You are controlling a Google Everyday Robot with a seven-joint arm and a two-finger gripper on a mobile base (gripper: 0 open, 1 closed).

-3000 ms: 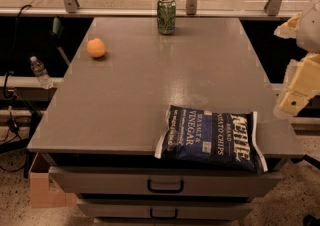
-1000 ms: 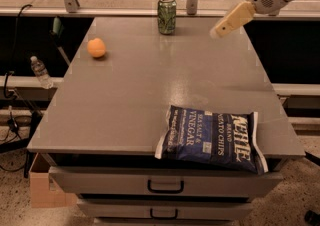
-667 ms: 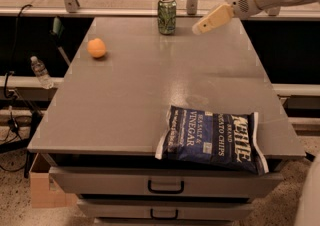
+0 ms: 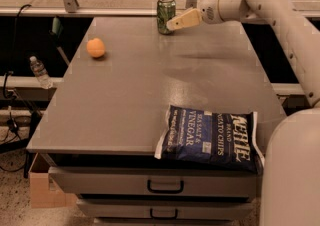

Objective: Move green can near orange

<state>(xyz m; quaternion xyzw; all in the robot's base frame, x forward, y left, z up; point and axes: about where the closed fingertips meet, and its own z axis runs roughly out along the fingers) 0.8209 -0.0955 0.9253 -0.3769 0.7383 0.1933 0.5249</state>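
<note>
fingers [image 4: 174, 24] at 4 o'clock of the green can [image 4: 165, 14], right beside it; i can't tell if they're open. orange [image 4: 95, 47] well apart at its 8 o'clock.

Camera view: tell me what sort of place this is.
Probably a lab or workshop, not a home: a grey worktable with drawers beneath, loose cables at left, and a cardboard box on the floor. The robot's hand is at the table's far edge, close beside the green can.
</note>
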